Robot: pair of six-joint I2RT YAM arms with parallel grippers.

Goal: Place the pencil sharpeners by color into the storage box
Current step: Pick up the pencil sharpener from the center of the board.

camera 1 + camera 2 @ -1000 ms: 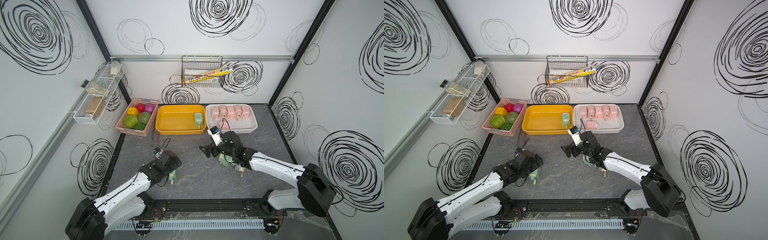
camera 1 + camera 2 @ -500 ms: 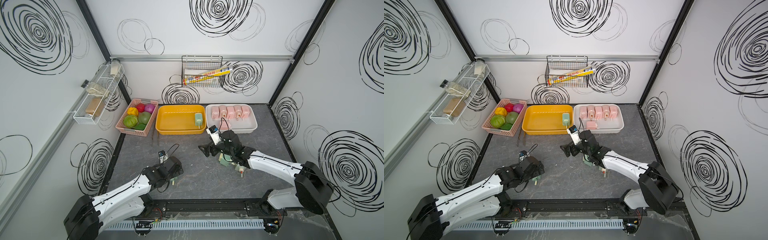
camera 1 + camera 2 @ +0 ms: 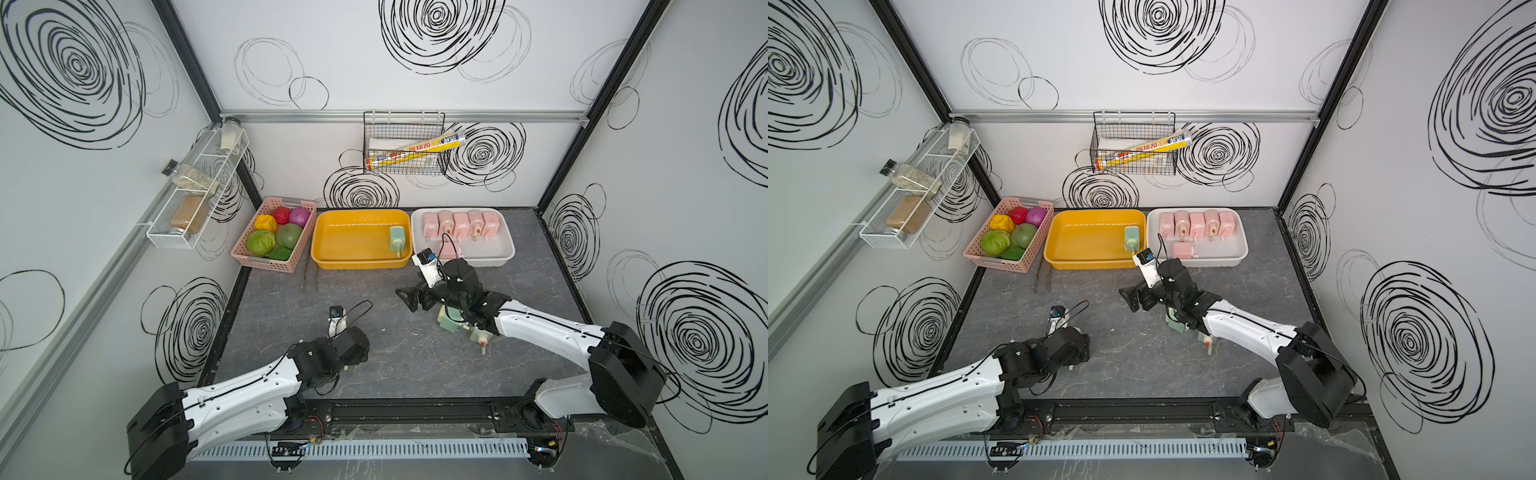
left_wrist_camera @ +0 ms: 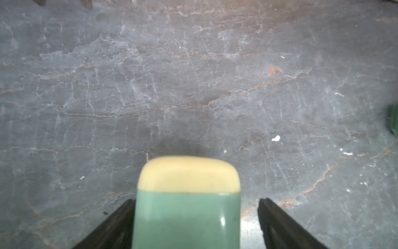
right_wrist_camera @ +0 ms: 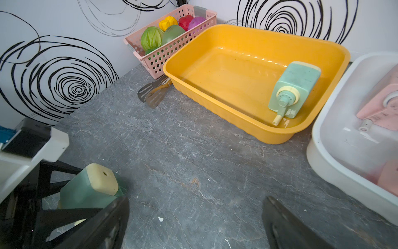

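A mint green pencil sharpener [image 4: 186, 215] with a cream end lies on the table between my left gripper's [image 4: 196, 200] jaws. One finger touches it and a gap shows at the other, so the gripper is open. In both top views the wrist covers it; only its crank [image 3: 345, 367] peeks out. My right gripper [image 5: 196, 200] hangs open and empty over bare table [image 3: 409, 299]. Another mint sharpener [image 3: 450, 322] lies under the right arm, with a further one [image 3: 478, 336] mostly hidden beside it. The yellow storage box [image 3: 332, 257] holds one mint sharpener [image 3: 397, 239]. The white box [image 3: 505, 253] holds several pink ones [image 3: 1196, 224].
A pink basket [image 3: 249, 259] of toy vegetables stands at the back left beside the yellow box. Metal tongs [image 3: 309, 278] lie in front of them. A wire basket [image 3: 403, 145] hangs on the back wall and a white shelf [image 3: 195, 199] on the left wall.
My left gripper has come down over the mint sharpener near the table's front, covering it in the top views, and its jaws have narrowed. The right arm shifted only slightly.
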